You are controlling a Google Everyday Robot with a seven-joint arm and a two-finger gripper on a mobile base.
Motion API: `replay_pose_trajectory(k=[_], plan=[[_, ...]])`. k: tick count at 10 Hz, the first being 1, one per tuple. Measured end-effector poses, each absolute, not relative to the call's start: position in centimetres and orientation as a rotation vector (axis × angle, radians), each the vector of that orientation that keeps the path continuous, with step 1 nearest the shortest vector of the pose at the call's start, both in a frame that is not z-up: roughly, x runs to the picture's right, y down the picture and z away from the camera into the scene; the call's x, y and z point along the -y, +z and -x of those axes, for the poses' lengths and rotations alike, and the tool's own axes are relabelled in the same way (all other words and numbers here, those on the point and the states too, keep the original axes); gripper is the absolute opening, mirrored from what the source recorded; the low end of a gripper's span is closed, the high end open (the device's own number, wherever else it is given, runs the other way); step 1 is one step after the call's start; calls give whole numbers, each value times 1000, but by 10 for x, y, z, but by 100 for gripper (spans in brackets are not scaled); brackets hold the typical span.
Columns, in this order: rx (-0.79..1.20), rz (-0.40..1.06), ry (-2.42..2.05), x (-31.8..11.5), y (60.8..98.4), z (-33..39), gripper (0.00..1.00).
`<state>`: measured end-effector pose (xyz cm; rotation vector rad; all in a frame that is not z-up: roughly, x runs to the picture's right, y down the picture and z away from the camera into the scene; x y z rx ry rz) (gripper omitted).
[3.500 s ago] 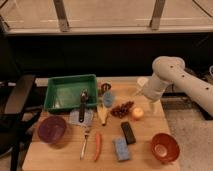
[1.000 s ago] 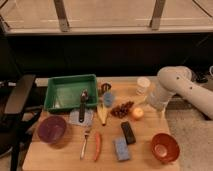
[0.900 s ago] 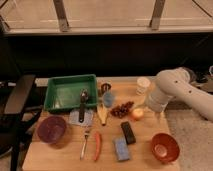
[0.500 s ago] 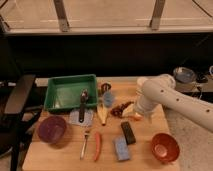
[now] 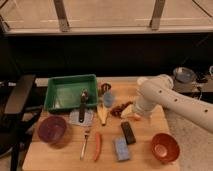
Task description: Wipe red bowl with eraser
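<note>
The red bowl (image 5: pixel 165 147) stands upright at the front right of the wooden table. The eraser (image 5: pixel 128 132), a small flat black block, lies left of it near the table's middle front. My gripper (image 5: pixel 130 114) is at the end of the white arm (image 5: pixel 167 100), which reaches in from the right. It hangs low over the table just behind the eraser, and apart from the red bowl.
A light blue sponge (image 5: pixel 120 148) lies just in front of the eraser. There are also an orange carrot (image 5: pixel 97 146), a fork (image 5: pixel 85 142), a purple bowl (image 5: pixel 52 130), a green tray (image 5: pixel 70 91), a banana (image 5: pixel 102 114) and a blue cup (image 5: pixel 108 98). A metal bowl (image 5: pixel 183 75) sits at the back right.
The arm has moved a short way leftward over the table. It now covers the apple, and the gripper is close behind the eraser.
</note>
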<state>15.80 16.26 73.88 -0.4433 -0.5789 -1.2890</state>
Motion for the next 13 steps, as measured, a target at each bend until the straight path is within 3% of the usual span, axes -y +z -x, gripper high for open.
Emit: replay_pose_trajectory(k=[10,11,13], plan=[[660,496,-1338,-216,809,-122,80],[671,501,-1322,-219,812,-123,76],[689,508,-1294,-225,817,-125,58]])
